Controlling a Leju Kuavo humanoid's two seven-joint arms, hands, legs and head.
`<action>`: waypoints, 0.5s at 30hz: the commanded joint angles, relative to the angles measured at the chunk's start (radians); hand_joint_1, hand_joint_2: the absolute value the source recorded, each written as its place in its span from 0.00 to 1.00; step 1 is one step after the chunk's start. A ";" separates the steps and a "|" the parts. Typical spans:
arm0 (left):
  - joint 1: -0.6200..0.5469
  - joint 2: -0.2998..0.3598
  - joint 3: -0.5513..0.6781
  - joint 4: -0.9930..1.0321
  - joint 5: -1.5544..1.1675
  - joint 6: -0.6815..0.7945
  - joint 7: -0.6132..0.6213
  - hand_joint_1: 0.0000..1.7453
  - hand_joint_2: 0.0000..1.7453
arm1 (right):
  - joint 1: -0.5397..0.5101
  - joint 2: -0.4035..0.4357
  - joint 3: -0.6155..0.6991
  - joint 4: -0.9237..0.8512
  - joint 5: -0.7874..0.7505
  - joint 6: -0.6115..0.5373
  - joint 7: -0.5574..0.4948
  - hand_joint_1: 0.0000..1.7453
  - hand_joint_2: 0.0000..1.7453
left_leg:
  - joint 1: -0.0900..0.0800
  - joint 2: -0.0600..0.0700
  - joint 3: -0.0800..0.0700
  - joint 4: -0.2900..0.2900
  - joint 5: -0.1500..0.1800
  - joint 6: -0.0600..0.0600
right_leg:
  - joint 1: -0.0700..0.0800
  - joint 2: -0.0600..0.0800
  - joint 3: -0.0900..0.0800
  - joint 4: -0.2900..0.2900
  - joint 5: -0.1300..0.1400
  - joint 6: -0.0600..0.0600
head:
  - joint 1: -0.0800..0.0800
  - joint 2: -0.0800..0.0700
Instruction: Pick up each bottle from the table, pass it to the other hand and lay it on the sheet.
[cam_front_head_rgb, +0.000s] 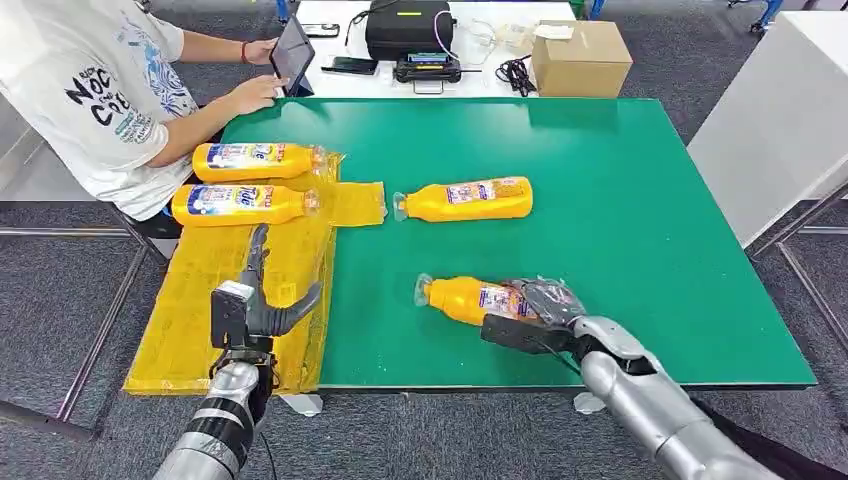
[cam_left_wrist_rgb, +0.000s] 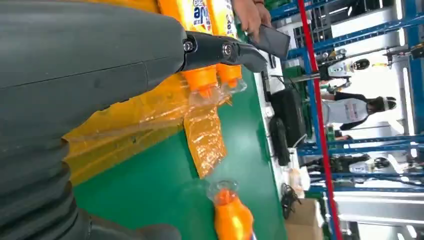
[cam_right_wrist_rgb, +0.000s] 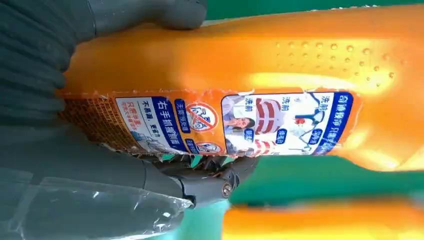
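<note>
Two orange bottles (cam_front_head_rgb: 255, 160) (cam_front_head_rgb: 240, 203) lie side by side on the yellow sheet (cam_front_head_rgb: 190, 320) at the table's left edge. A third orange bottle (cam_front_head_rgb: 470, 199) lies on the green table (cam_front_head_rgb: 640, 220) near its middle. My right hand (cam_front_head_rgb: 540, 310) grips the base end of a fourth orange bottle (cam_front_head_rgb: 465, 299) (cam_right_wrist_rgb: 280, 90) lying near the front edge, cap pointing left. My left hand (cam_front_head_rgb: 250, 305) hovers open above the sheet, fingers spread, holding nothing. The two sheet bottles' necks (cam_left_wrist_rgb: 212, 80) show past its thumb (cam_left_wrist_rgb: 225, 50).
A person (cam_front_head_rgb: 100, 90) sits at the table's far left with a tablet (cam_front_head_rgb: 292, 55). Behind the green table, a white table holds a black case (cam_front_head_rgb: 408, 28), a cardboard box (cam_front_head_rgb: 580, 58) and cables. A white cabinet (cam_front_head_rgb: 780, 120) stands to the right.
</note>
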 joint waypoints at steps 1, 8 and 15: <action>0.150 -0.040 0.018 -0.306 0.078 -0.063 0.058 0.00 1.00 | 0.308 0.383 -0.394 -0.441 0.083 -0.397 -0.137 1.00 1.00 | 0.002 0.006 -0.001 0.001 -0.002 -0.003 | 0.002 0.005 -0.003 0.001 -0.001 -0.003 | 0.000 0.000; 0.186 -0.055 -0.073 -0.377 0.211 -0.153 0.135 0.00 1.00 | 0.386 0.459 -0.536 -0.548 -0.016 -0.549 -0.321 1.00 1.00 | 0.002 0.000 -0.007 0.001 -0.001 -0.001 | 0.002 -0.001 -0.008 0.002 -0.003 -0.002 | -0.001 0.000; 0.242 -0.027 -0.156 -0.507 0.340 -0.223 0.177 0.00 1.00 | 0.419 0.479 -0.593 -0.526 -0.060 -0.536 -0.380 1.00 1.00 | 0.001 0.000 -0.006 0.000 -0.002 -0.002 | 0.001 -0.001 -0.007 0.001 -0.002 -0.003 | 0.000 0.000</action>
